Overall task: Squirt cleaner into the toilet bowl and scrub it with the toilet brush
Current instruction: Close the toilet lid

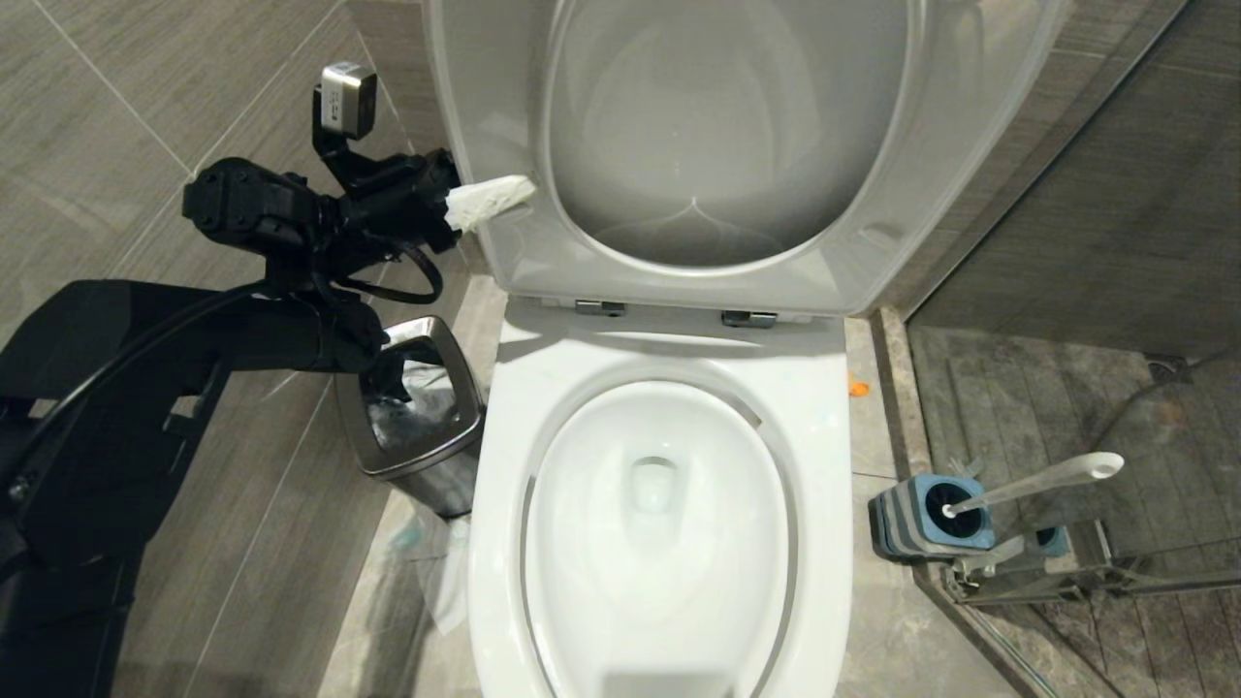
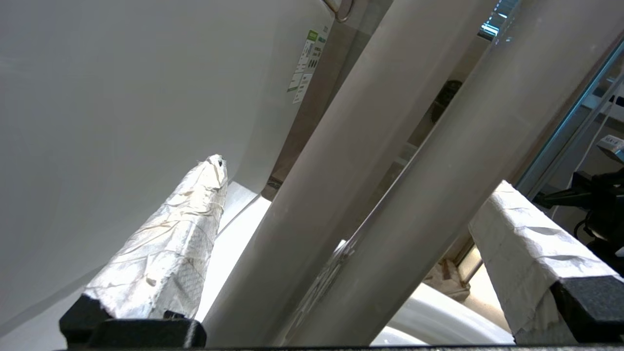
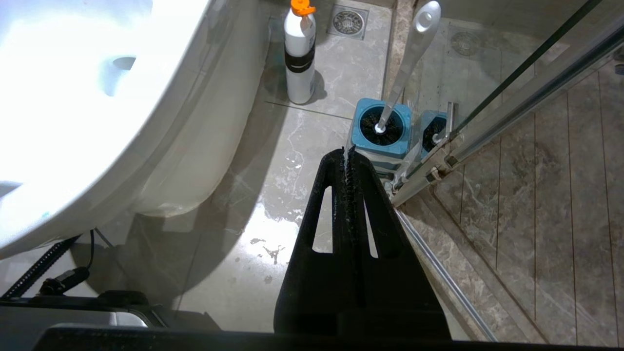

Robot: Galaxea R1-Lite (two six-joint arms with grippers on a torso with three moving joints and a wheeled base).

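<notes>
Your left gripper is spread wide around the raised lid's edge; the right gripper is clenched, empty. Seat edges hide the far finger in the head view. The toilet brush stands in its holder beside the toilet bowl.

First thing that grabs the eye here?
The open white toilet bowl fills the middle of the head view, its seat and lid raised. At the lid's left edge the left end effector stands open, its fingers wrapped in white paper. On the floor right of the toilet, the toilet brush stands in its blue holder.
</notes>
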